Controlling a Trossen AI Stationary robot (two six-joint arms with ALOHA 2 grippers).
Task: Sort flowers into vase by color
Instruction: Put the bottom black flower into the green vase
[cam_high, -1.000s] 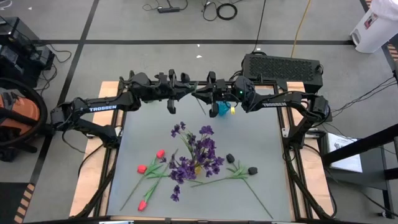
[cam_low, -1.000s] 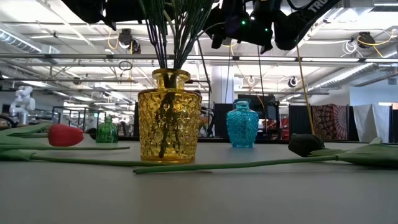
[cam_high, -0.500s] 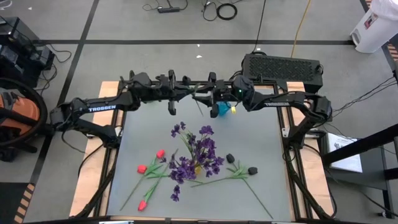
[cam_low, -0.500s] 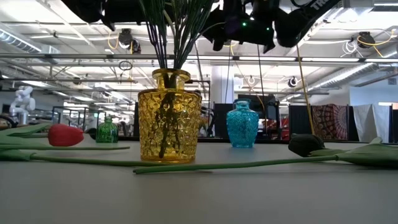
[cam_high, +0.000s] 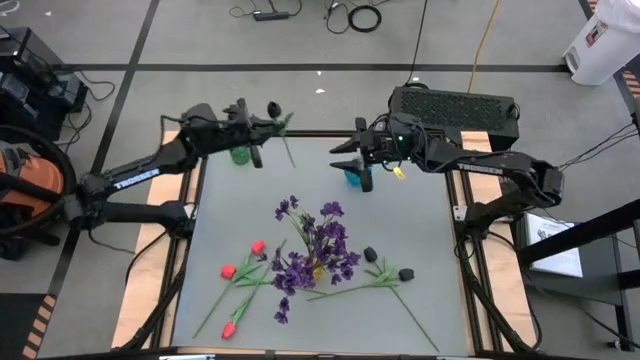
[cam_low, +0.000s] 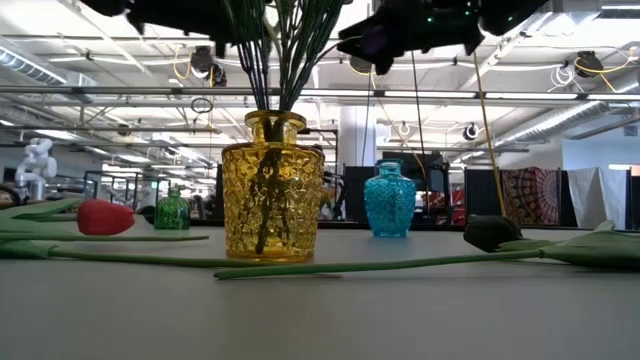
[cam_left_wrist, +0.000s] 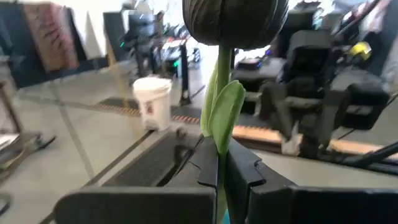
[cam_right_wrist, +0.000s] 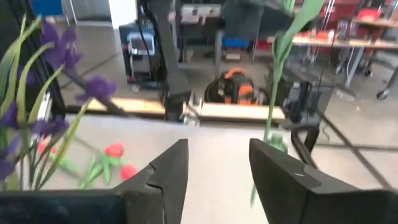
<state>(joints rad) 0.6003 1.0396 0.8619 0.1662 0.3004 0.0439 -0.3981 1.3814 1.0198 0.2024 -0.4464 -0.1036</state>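
Two dark arms work at the far edge of a grey table (cam_high: 420, 250) strewn with artificial flowers. The left gripper (cam_high: 262, 122), at the far left, is pinched tight on the green stem of a black-headed bloom (cam_high: 275, 108), which it holds in the air beside a small green vase (cam_high: 239, 155); in the left wrist view the dark flower head (cam_left_wrist: 235, 22) fills the top of the frame, its stem running down between the closed fingers (cam_left_wrist: 208, 163). The right gripper (cam_high: 352, 157), at the far middle, hovers with its fingers (cam_right_wrist: 171, 168) spread apart and nothing between them, over a blue vase (cam_high: 355, 177).

At the centre of the table a yellow glass vase (cam_low: 272, 186) stands upright with a bunch of purple sprays (cam_high: 318, 245) in it; seen from table height, it sits nearest the camera and hides part of the view across the table. Left of it lie three red tulips (cam_high: 258, 247), one head (cam_low: 104, 216) showing low at the left in the level view. To its right lie two more black-headed flowers (cam_high: 405, 272), one long stem reaching toward the near edge, the other toward the yellow vase; one dark head (cam_low: 492, 232) rests on the tabletop at the right. Beyond the far edge sits a black box (cam_high: 455, 107) on the floor, with cables (cam_high: 365, 16) further back.
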